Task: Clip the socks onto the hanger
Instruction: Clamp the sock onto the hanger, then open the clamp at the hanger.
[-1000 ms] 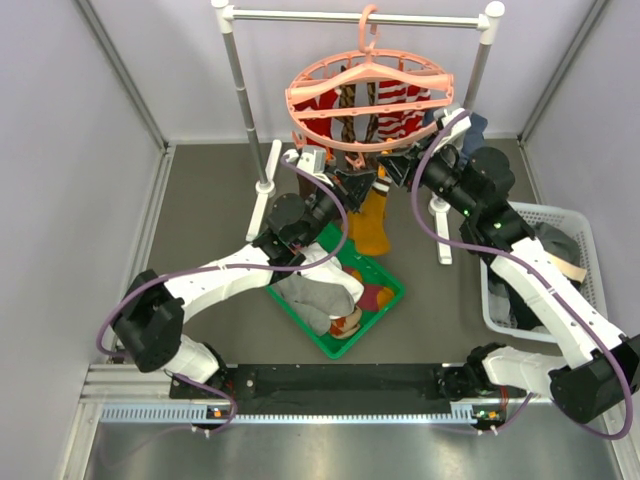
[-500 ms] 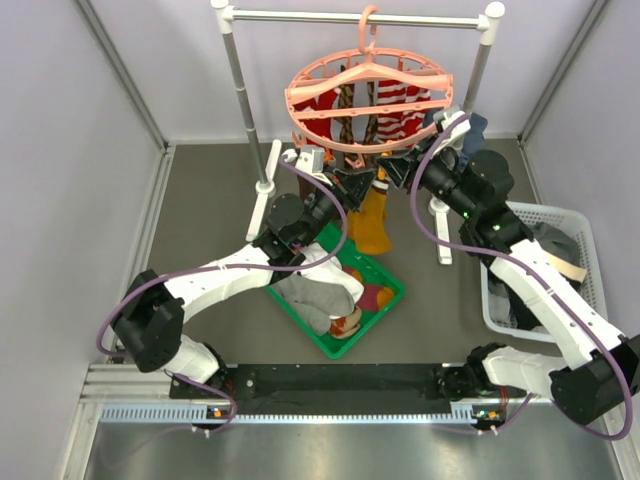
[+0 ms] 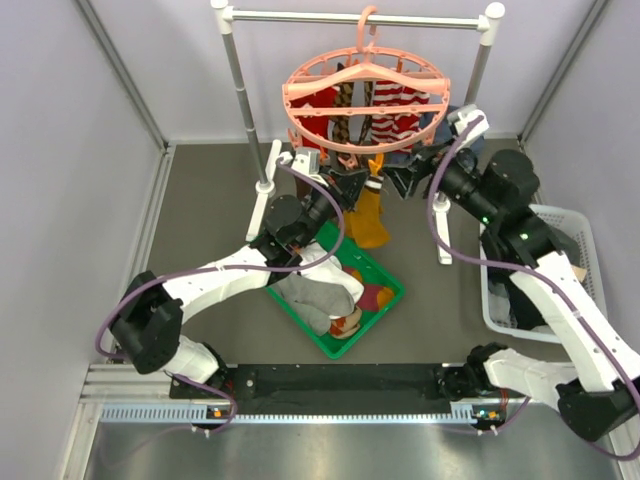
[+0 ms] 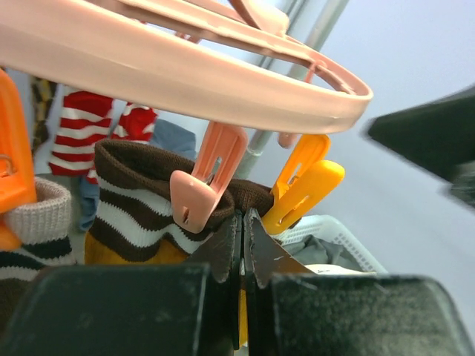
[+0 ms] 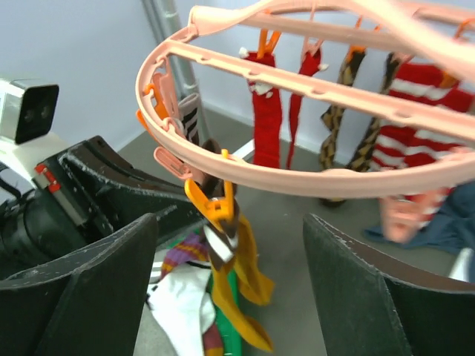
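Observation:
The salmon-pink hanger (image 3: 300,92) hangs from the rail with red (image 3: 325,100) and red-and-white striped socks (image 3: 395,115) clipped at its back. A mustard sock (image 3: 370,225) with a brown-and-white striped cuff (image 4: 141,211) dangles from an orange clip (image 4: 304,189) on the near rim. My left gripper (image 3: 357,185) is shut on that cuff just under the clip, its tips (image 4: 243,216) pressed together. My right gripper (image 3: 405,180) stands open to the right of the clip (image 5: 215,204), holding nothing, with the sock (image 5: 237,285) hanging just beyond its fingertips.
A green tray (image 3: 388,298) below holds several loose socks (image 3: 320,295). A white basket (image 3: 572,218) of garments sits at the right. The silver rail (image 3: 300,16) and its posts (image 3: 250,110) stand behind the hanger. A pink clip (image 4: 204,185) hangs beside the orange one.
My right gripper has opened wide and drawn back to the right, away from the orange clip. The hanger ring has swung a little and sits more level. The left gripper stays shut.

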Robot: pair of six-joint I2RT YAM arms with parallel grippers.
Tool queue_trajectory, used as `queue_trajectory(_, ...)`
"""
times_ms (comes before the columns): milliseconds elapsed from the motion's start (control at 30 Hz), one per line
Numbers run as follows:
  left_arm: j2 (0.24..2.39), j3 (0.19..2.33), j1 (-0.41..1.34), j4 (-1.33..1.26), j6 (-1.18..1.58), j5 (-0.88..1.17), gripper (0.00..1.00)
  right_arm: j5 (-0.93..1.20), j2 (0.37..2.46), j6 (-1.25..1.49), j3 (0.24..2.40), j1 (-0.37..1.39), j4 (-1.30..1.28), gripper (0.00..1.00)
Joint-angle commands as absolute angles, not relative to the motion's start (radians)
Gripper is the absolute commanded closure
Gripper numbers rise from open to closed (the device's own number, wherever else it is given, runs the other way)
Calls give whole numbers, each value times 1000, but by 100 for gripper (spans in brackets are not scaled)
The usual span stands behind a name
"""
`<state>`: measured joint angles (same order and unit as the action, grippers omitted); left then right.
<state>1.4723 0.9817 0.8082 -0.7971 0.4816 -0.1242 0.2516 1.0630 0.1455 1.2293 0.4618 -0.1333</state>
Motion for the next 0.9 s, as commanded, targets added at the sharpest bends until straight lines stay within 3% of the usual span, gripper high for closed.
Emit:
queue_trajectory(0,1411,1008,779,-770,457,-140,98,140,963,32,1298,453,-262,22)
queue_trajectory(200,1405,1029,727,-718,483,-88,95,113,956,-64,1258,381,-252,21)
queue_trajectory(533,1391,1040,693,-686,497,-57,95,408,1025,-118,1157,249,-25,14)
queue_trajectory(867,1391,1055,681,-664,506,-44,95,397,1077,-91,1054,250,228,10)
